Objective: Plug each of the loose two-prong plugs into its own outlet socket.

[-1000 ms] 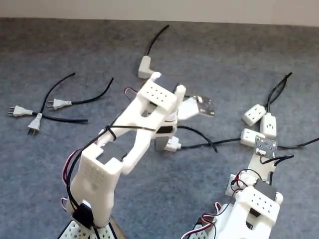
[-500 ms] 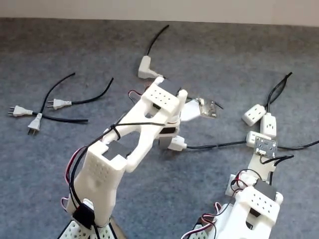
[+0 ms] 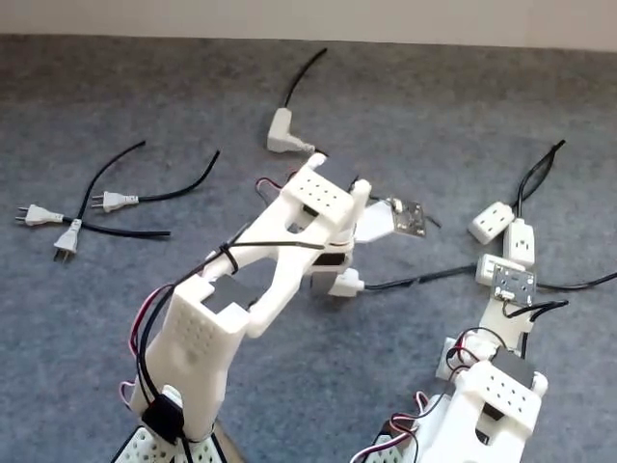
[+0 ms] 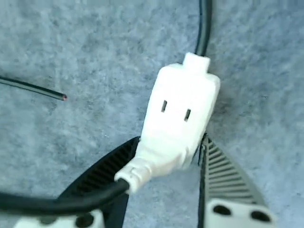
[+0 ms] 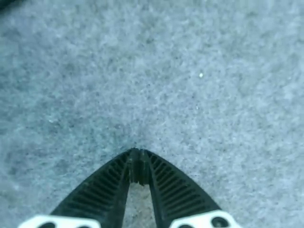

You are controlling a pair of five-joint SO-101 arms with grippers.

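At mid-tabletop [image 3: 434, 87]: left jaws grip one white outlet socket [image 4: 183, 109], its two slots showing, with a black cable [image 4: 205, 23] at its end.
Right jaws: closed on nothing, over bare grey tabletop toward the front right corner.
Loose two-prong plugs [image 3: 114, 201]: three, near the left edge.
Other sockets [image 3: 492, 222]: three, clustered near the right edge.
Far edge: one white corded block [image 3: 280, 130].
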